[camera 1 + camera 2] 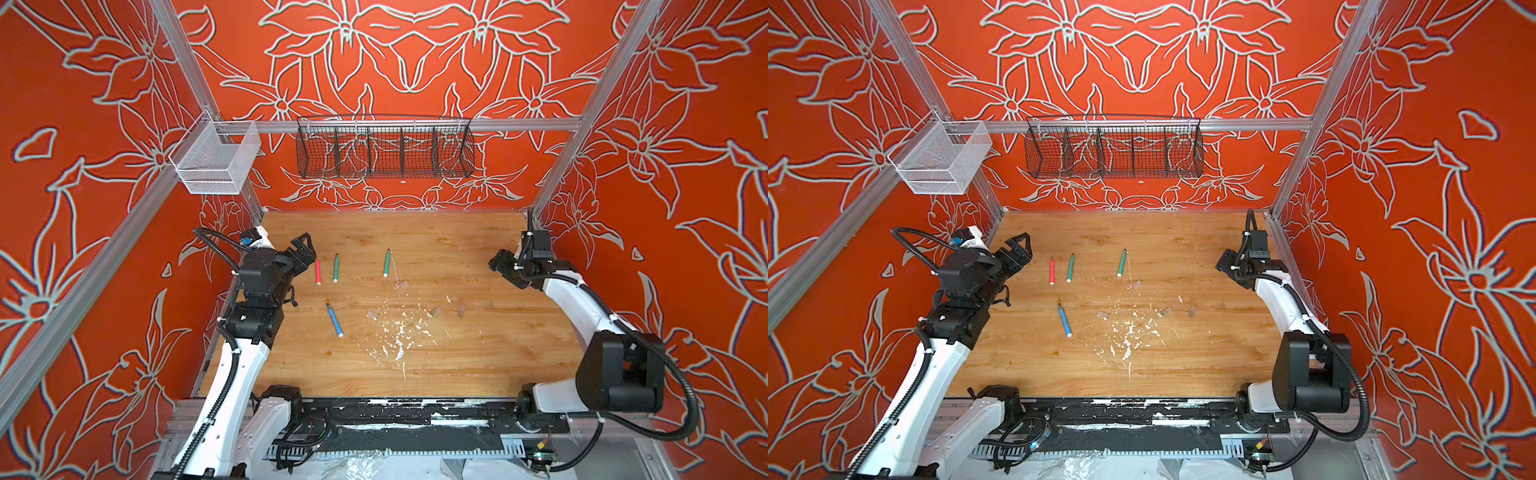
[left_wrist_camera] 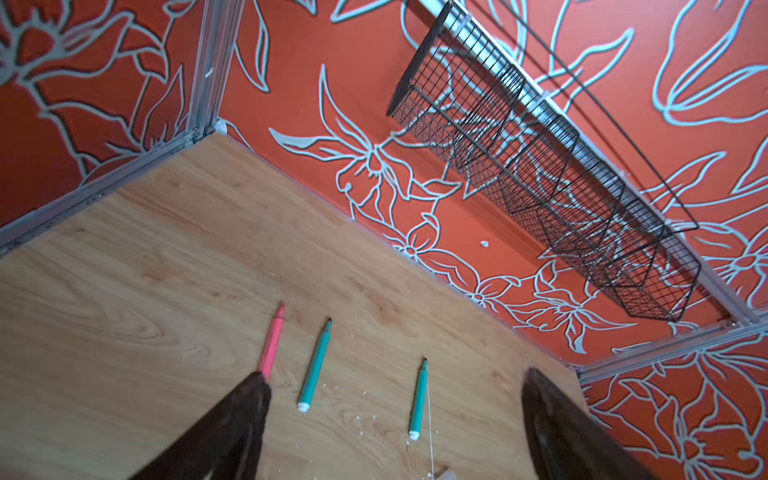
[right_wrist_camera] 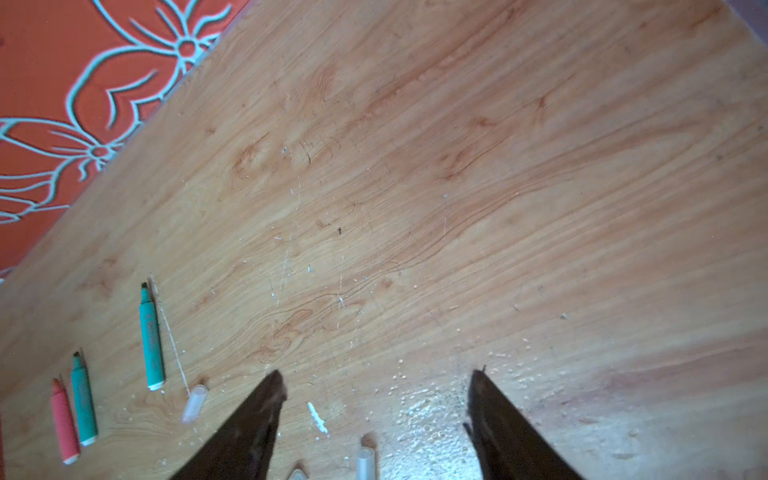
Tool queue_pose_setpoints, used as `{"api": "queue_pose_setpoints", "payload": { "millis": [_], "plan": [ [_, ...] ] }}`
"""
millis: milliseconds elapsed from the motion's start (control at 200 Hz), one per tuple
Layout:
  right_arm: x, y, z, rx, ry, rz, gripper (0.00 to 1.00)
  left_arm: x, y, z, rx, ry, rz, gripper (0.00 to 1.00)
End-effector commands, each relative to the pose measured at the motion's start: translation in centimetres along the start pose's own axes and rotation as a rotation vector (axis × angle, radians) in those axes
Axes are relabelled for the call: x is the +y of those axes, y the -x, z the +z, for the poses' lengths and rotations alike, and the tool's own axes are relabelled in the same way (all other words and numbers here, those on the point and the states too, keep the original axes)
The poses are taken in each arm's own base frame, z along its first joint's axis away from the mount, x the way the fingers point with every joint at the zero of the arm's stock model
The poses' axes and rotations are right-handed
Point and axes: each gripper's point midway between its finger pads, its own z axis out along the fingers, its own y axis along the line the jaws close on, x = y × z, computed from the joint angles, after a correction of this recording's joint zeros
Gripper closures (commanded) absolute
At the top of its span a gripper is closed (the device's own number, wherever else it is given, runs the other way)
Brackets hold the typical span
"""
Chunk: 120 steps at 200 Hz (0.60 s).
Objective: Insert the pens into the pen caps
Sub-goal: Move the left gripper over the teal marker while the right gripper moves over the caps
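Wood-grain desk [image 1: 457, 249], speckled with white flecks. Left pincer [image 2: 395, 376] spread, empty; slim cylindrical pens [image 2: 316, 365] lie flat just ahead. Right pincer [image 3: 376, 374] spread, empty; stubby translucent pen caps [image 3: 194, 403] lie beside its tips, pens farther off.

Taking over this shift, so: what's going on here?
Nothing is held. The left gripper and right gripper hang open above the wooden table. The thin red-pink marker pen, two green marker pens and blue marker pen lie uncapped; four stubby translucent plastic pen caps lie loose nearby.
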Motion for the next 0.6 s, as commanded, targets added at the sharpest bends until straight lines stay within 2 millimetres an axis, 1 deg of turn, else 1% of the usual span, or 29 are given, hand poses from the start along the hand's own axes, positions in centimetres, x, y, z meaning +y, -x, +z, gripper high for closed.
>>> {"api": "queue_pose_setpoints", "payload": {
  "millis": [0, 80, 95, 120, 160, 205, 240, 300, 415, 540, 595],
  "plan": [
    [0.8, -0.5, -1.5, 0.015, -0.013, -0.067, 0.39, -1.2, -0.8, 0.5, 0.077, -0.050, -0.001, 0.12],
    [1.1, -1.0, -1.5, 0.009, -0.033, -0.099, 0.52, -1.2, -2.2, 1.7, 0.179, -0.036, -0.014, 0.17],
    [1.1, -1.1, -1.5, 0.007, -0.034, -0.103, 0.55, -0.9, -2.9, 2.4, 0.213, -0.019, -0.016, 0.18],
    [1.3, -1.3, -1.5, 0.007, -0.037, -0.114, 0.60, -0.8, -3.6, 3.0, 0.249, -0.005, -0.021, 0.20],
    [1.5, -1.5, -1.5, 0.003, -0.046, -0.132, 0.64, -0.7, -4.6, 3.7, 0.299, 0.012, -0.024, 0.21],
    [1.9, -1.9, -1.5, 0.003, -0.052, -0.160, 0.71, -0.8, -5.6, 4.3, 0.346, 0.024, -0.017, 0.23],
    [2.2, -2.1, -1.5, 0.003, -0.055, -0.174, 0.75, -1.1, -6.3, 4.7, 0.377, 0.032, -0.004, 0.24],
    [2.5, -2.5, -1.5, 0.000, -0.065, -0.192, 0.75, -1.6, -7.7, 5.4, 0.423, 0.047, 0.032, 0.24],
    [2.6, -3.3, -1.4, -0.013, -0.085, -0.216, 0.76, -3.3, -10.8, 6.8, 0.506, 0.059, 0.128, 0.25],
    [2.5, -4.2, -1.1, 0.016, -0.079, -0.224, 0.74, -5.0, -14.5, 8.6, 0.620, 0.073, 0.225, 0.29],
    [2.3, -4.5, -0.9, 0.023, -0.080, -0.224, 0.71, -5.7, -16.0, 9.5, 0.657, 0.074, 0.268, 0.31]
  ]
}}
